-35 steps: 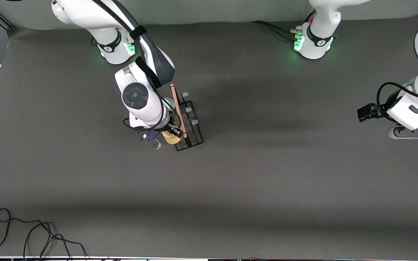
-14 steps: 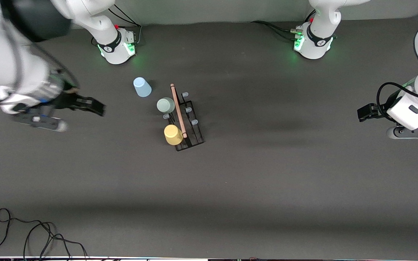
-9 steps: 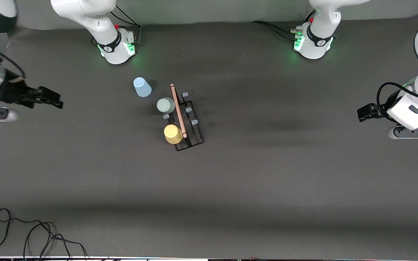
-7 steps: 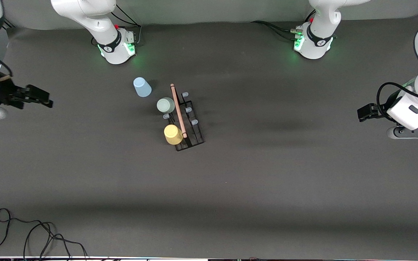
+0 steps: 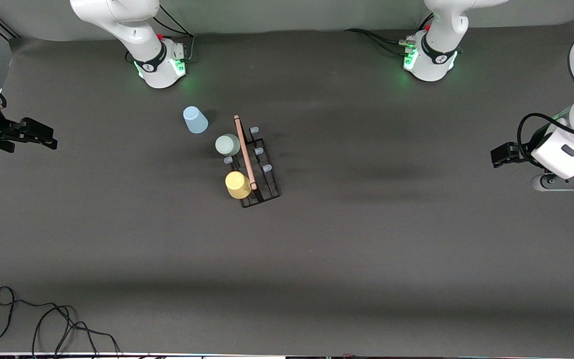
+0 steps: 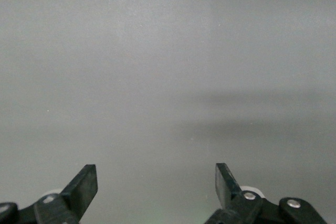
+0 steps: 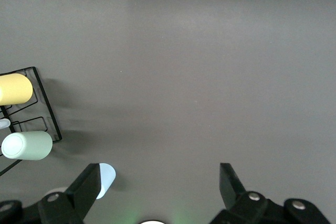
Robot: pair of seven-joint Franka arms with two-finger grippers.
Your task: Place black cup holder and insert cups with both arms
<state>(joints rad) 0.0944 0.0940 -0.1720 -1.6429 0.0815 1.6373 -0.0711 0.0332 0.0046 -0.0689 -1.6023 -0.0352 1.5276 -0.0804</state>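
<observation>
The black cup holder (image 5: 263, 169) stands mid-table with its wooden rod handle (image 5: 245, 152) on top. The yellow cup (image 5: 237, 185) and the sage green cup (image 5: 227, 144) sit sideways on prongs on the side toward the right arm's end. The light blue cup (image 5: 195, 120) stands upside down on the table, apart from the holder and farther from the front camera. My right gripper (image 5: 43, 135) is open and empty over the right arm's end of the table. Its wrist view (image 7: 160, 174) shows the yellow cup (image 7: 14, 88), green cup (image 7: 27, 145) and blue cup (image 7: 106, 174). My left gripper (image 5: 499, 155) waits open and empty over the left arm's end; its wrist view (image 6: 156, 174) shows only bare mat.
The two arm bases (image 5: 160, 62) (image 5: 429, 57) stand along the table's edge farthest from the front camera. A loose black cable (image 5: 43, 319) lies at the near corner toward the right arm's end. The grey mat (image 5: 366, 249) covers the table.
My right gripper has let go of the yellow cup on the holder and pulled away to the right arm's end of the table. The left arm has not moved.
</observation>
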